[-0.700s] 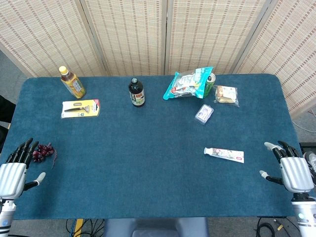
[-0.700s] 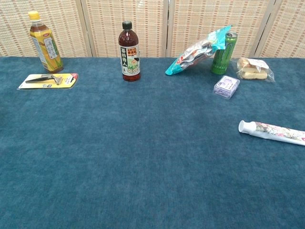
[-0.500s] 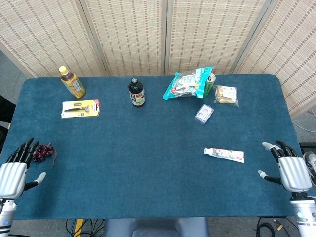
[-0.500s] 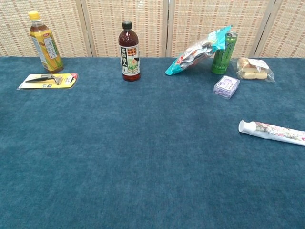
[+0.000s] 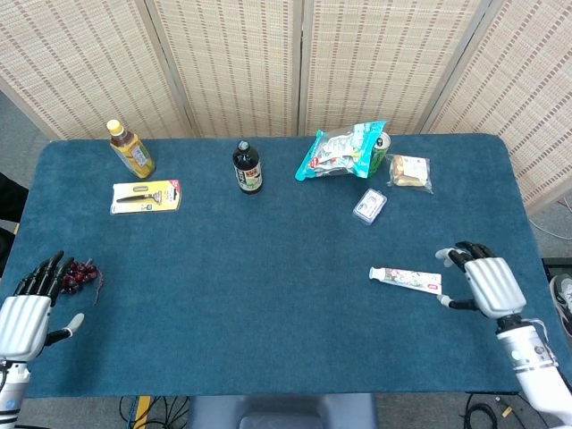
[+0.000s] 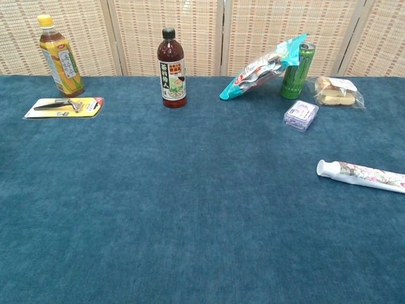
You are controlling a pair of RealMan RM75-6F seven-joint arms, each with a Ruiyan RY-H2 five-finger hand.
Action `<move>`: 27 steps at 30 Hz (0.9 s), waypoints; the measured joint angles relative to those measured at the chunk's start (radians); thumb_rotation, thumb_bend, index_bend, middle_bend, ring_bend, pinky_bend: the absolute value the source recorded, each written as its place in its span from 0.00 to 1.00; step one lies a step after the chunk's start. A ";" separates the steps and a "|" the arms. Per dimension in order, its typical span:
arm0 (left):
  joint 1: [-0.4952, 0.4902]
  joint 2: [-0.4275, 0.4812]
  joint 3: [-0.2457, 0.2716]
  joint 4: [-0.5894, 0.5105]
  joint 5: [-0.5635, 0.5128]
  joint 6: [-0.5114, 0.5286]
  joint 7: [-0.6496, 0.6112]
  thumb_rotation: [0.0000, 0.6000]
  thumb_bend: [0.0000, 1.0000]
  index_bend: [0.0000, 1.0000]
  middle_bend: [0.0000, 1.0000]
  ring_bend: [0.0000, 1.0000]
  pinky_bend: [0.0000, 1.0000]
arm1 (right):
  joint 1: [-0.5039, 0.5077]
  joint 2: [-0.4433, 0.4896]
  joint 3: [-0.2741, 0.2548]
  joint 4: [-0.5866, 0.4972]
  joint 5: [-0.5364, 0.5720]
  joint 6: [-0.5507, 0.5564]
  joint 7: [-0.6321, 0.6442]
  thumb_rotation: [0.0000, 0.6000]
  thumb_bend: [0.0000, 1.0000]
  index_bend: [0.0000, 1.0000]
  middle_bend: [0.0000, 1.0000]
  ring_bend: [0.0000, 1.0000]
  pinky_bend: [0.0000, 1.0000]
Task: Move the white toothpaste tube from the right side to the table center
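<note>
The white toothpaste tube (image 5: 406, 279) with a flowered print lies flat on the blue table, right of the middle, its cap pointing left; the chest view shows the toothpaste tube (image 6: 362, 175) at the right edge. My right hand (image 5: 478, 281) hovers just right of the tube's tail, fingers spread, holding nothing and not touching it. My left hand (image 5: 25, 308) hovers at the near left corner with its fingers apart and nothing in it. Neither hand appears in the chest view.
A bunch of grapes (image 5: 79, 273) lies by the left hand. Along the back stand a yellow bottle (image 5: 131, 149), a razor pack (image 5: 146, 195), a dark bottle (image 5: 247, 167), a snack bag (image 5: 341, 150), a green can (image 6: 295, 69), wrapped bread (image 5: 410, 172) and a small purple box (image 5: 369, 205).
My right hand has moved left and forward from the table's near right edge to a spot beside the tube's tail. The tube and the left hand have stayed put.
</note>
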 measured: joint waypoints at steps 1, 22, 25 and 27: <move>0.002 0.001 0.001 0.001 -0.001 0.000 -0.001 1.00 0.19 0.05 0.02 0.08 0.15 | 0.022 -0.003 0.007 0.002 0.014 -0.030 -0.007 1.00 0.07 0.35 0.44 0.22 0.22; 0.033 0.002 0.026 0.014 -0.025 -0.005 -0.034 1.00 0.19 0.05 0.02 0.08 0.15 | 0.197 -0.226 0.012 0.233 0.209 -0.278 -0.112 1.00 0.04 0.35 0.42 0.22 0.22; 0.034 -0.001 0.029 0.017 -0.023 -0.006 -0.039 1.00 0.19 0.05 0.02 0.08 0.15 | 0.210 -0.253 0.009 0.264 0.223 -0.296 -0.117 1.00 0.04 0.35 0.41 0.22 0.22; 0.035 -0.003 0.029 0.019 -0.024 -0.006 -0.041 1.00 0.19 0.05 0.02 0.08 0.15 | 0.218 -0.270 0.007 0.281 0.230 -0.306 -0.118 1.00 0.04 0.35 0.40 0.23 0.22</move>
